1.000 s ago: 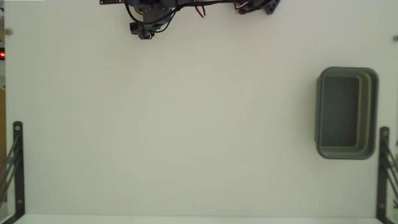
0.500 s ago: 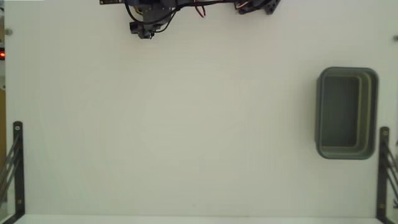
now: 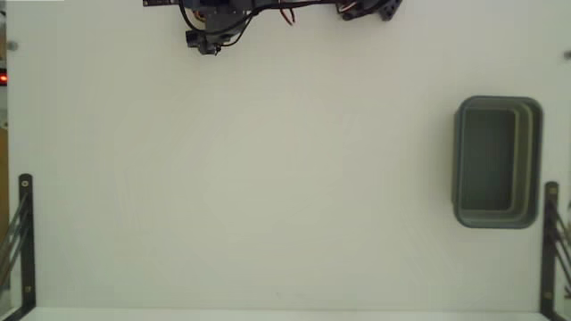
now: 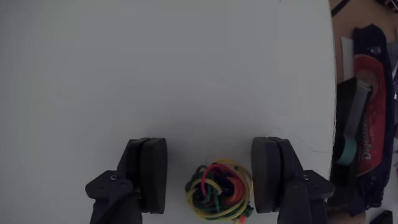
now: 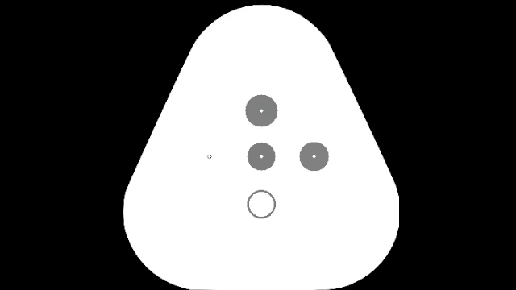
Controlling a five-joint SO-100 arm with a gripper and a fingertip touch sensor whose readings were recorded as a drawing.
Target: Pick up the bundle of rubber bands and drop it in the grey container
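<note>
Nothing has visibly shifted in the fixed view over the last second: arm hardware at the top edge and tub sit as before. Bundle of rubber bands (image 4: 221, 191), a yellow, red, green and orange tangle, lies on the white tabletop (image 4: 168, 74) between the two dark fingers of the hand (image 4: 214, 177), nearer the finger on the wrist view's right, possibly touching it; clear gap to the other. Hand is spread wide, holding nothing yet. Judgement: straddling the bundle like this sets up a pinch, closing being the next step, with thin loops liable to slip out. Bundle does not show in the fixed view; only dark arm parts with wires (image 3: 210, 22) peek in at the top. Grey container (image 3: 497, 162) stands empty, well apart from the arm parts, toward the fixed view's right edge, so a long carry remains. Tabletop is plain, matte white, bare around the bundle. Black metal brackets (image 3: 24, 236) flank the lower corners. Beyond the tabletop's edge, right of the bundle in the wrist view, a dark blue and red packet (image 4: 373, 118) lies on a brown surface.
</note>
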